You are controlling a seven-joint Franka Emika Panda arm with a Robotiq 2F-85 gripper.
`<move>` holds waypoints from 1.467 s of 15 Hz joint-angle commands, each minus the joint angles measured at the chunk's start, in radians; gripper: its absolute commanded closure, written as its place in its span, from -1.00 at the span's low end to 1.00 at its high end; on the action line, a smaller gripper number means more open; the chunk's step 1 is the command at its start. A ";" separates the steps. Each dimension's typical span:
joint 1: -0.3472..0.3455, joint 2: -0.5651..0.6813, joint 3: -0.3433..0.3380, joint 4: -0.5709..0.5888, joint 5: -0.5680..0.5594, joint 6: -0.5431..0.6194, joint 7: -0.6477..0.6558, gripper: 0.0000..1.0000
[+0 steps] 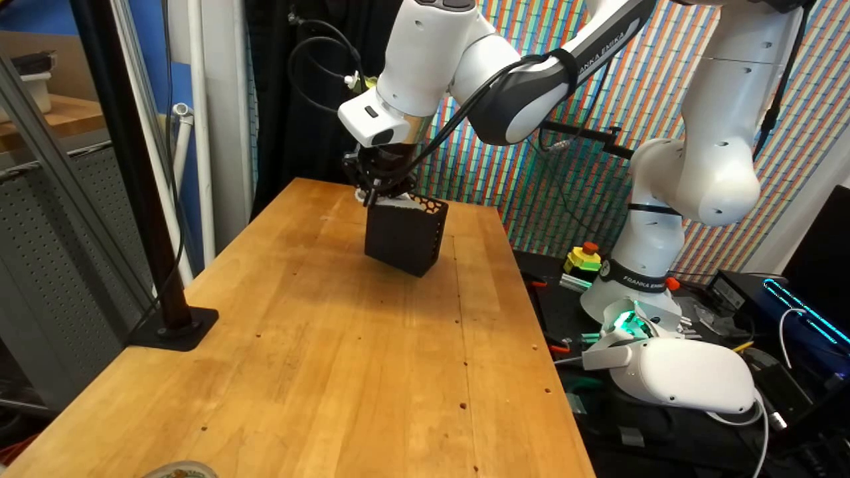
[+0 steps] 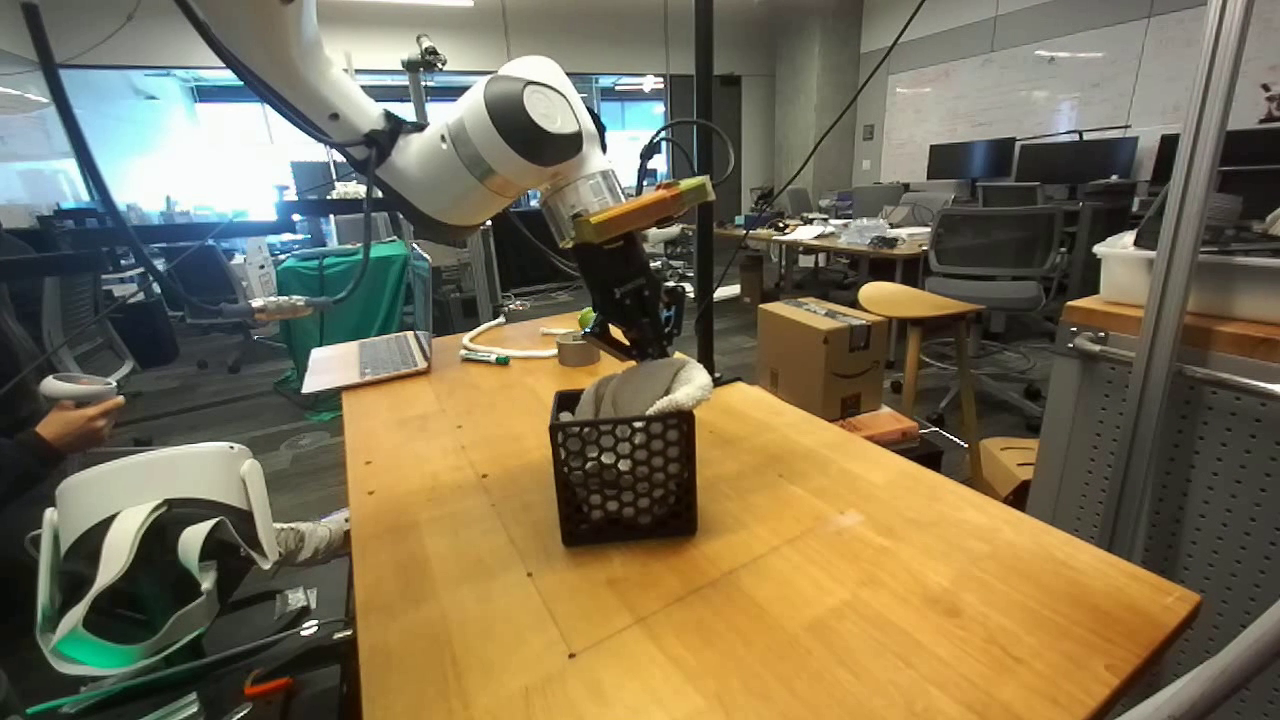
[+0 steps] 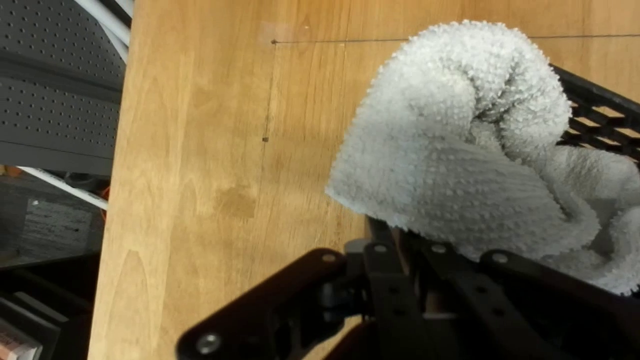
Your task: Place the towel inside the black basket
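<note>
Towel (image 2: 640, 392) bunched in the black basket (image 1: 402, 236), one fluffy end over the rim.
Pale cloth shows through the hexagonal holes and bulges above the rim; the basket rests on the wooden tabletop (image 2: 850, 600). At the towel's edge, the hand (image 3: 395, 237) has its fingers slightly open, the tips hidden under the cloth in the wrist view, so whether they pinch any of it cannot be told.

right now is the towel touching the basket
Touching: an exterior view shows the towel bunched inside the basket and lapping over its rim.
</note>
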 commanded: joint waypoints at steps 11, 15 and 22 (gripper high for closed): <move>0.013 -0.085 0.015 -0.028 -0.170 -0.175 0.118 0.77; 0.009 -0.101 0.012 -0.041 -0.156 -0.199 0.127 0.77; 0.005 -0.126 0.004 -0.063 -0.130 -0.218 0.150 0.76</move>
